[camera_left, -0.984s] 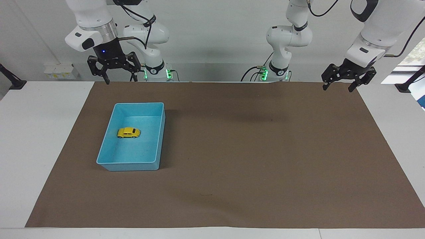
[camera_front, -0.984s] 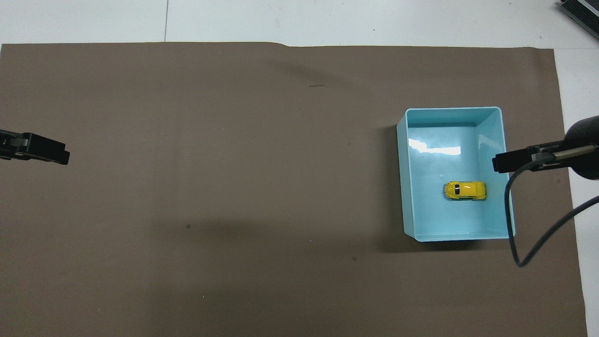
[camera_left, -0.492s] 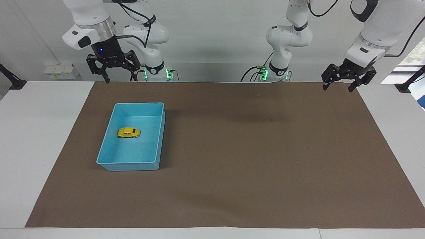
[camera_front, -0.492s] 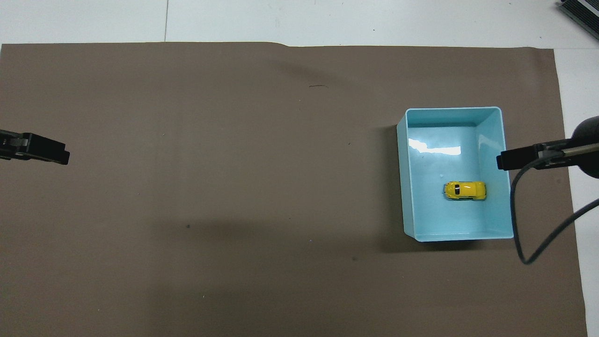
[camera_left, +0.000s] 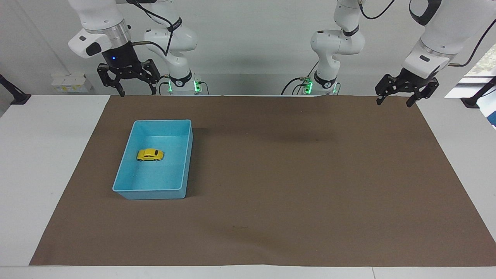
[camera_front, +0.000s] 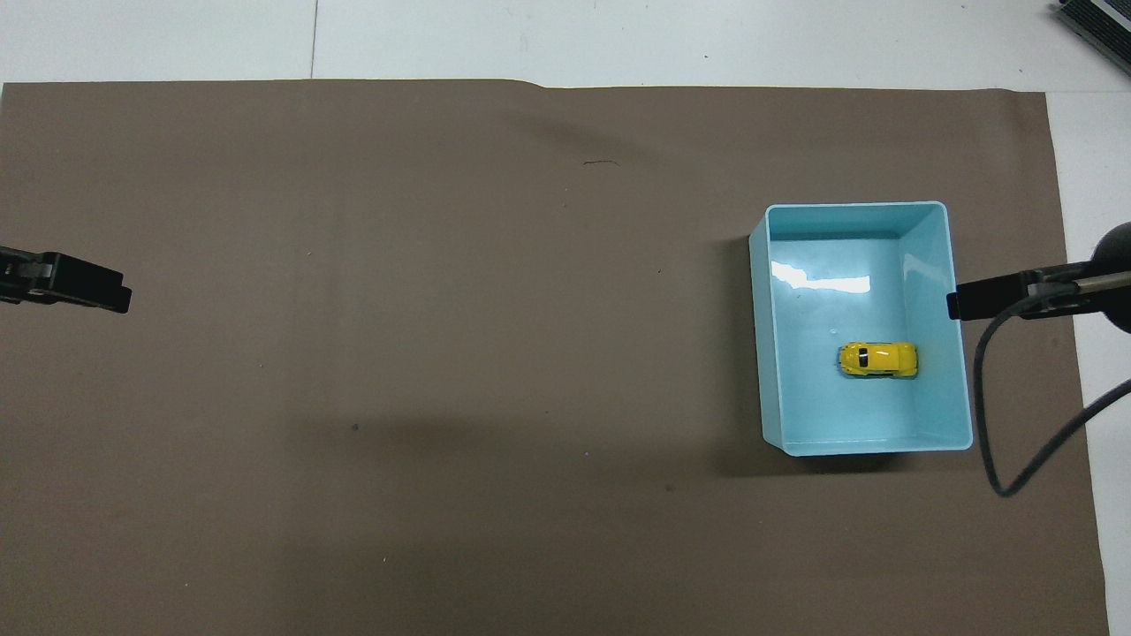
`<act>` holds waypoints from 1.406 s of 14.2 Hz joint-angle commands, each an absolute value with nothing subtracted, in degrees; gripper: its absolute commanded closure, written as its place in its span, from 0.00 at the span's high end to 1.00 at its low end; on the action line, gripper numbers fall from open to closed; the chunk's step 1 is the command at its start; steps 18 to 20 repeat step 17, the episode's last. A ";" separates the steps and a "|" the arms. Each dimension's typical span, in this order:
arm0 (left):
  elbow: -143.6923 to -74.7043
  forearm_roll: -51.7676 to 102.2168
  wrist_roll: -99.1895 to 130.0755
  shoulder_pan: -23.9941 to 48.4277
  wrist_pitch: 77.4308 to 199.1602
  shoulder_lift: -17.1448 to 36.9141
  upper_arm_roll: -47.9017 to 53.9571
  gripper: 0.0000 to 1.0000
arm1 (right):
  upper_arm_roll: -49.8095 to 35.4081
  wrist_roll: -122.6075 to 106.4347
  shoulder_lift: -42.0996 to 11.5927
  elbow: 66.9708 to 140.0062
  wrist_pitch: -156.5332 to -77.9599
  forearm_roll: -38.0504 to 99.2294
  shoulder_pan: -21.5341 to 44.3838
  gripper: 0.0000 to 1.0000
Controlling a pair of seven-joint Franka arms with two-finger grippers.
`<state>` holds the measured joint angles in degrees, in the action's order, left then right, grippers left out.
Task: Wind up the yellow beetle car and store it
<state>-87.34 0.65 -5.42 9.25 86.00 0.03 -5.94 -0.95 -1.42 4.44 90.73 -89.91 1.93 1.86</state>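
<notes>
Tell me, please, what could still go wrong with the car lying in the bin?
1. The car sits on its wheels in the bin; if wound, it might roll into a wall.
2. The right gripper hangs open high over the bin; a careless move might nudge it. The left gripper waits.

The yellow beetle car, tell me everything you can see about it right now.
The tiny bright yellow beetle-shaped toy car has a rounded glossy body, dark windows and small black wheels. It stands upright on its wheels on the floor of the light blue rectangular plastic bin, roughly mid-bin, lengthwise across the bin's short span and clear of the walls. Only the bin floor touches it. Neither pincer is near it; both arms wait, raised high over the table.
</notes>
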 commanded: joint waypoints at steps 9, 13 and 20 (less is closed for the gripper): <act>-87.63 -0.53 -5.63 8.96 84.64 -0.79 -5.71 1.00 | -1.23 -0.79 5.01 90.70 -89.73 3.43 1.14 1.00; -87.71 -0.53 -5.63 8.96 83.94 -0.79 -5.71 1.00 | -1.14 -0.70 4.05 90.35 -90.62 3.34 0.79 1.00; -87.71 -0.53 -5.71 8.96 83.94 -0.79 -5.71 1.00 | -1.14 -0.62 2.64 88.43 -90.44 2.99 0.79 1.00</act>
